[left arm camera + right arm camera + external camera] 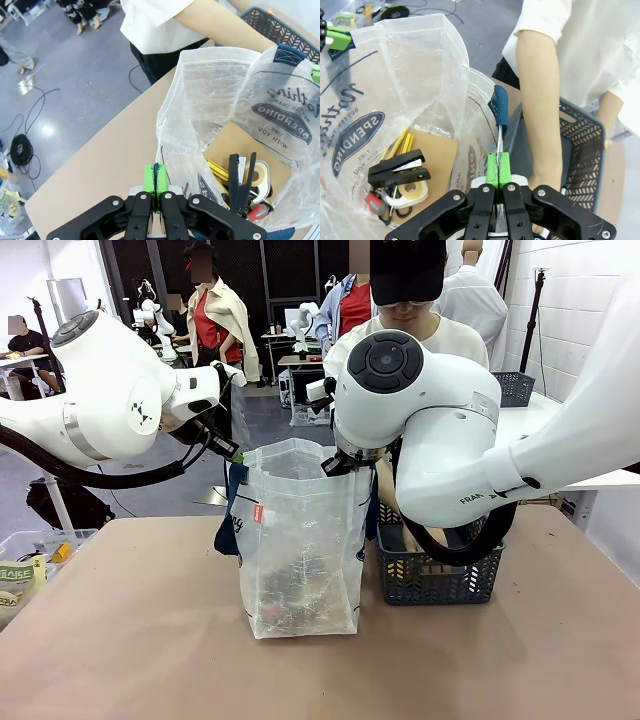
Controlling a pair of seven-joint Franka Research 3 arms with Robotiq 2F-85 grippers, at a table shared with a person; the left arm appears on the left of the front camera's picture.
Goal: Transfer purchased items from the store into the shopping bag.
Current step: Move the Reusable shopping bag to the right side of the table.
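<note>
The translucent shopping bag (pixel 300 540) stands upright mid-table with its mouth held wide. My left gripper (pixel 228 448) is shut on its left rim (pixel 156 182), pinching plastic and a navy edge between the green pads. Shut on the right rim beside the navy strap handle (pixel 500 110) is my right gripper (pixel 335 465), seen close up in the right wrist view (pixel 497 167). On the bag's floor lie a black stapler (pixel 400 170), a tape roll (pixel 412 192) and a yellow item (pixel 402 145). The person's forearm (pixel 537 100) reaches down into the dark grey basket (pixel 585 145).
The lattice basket (pixel 440 575) stands right of the bag, touching it. A clear bin (pixel 30 560) with packets sits at the table's left edge. The person (pixel 410 330) stands at the far side behind the bag. Bare tabletop (pixel 150 660) lies in front.
</note>
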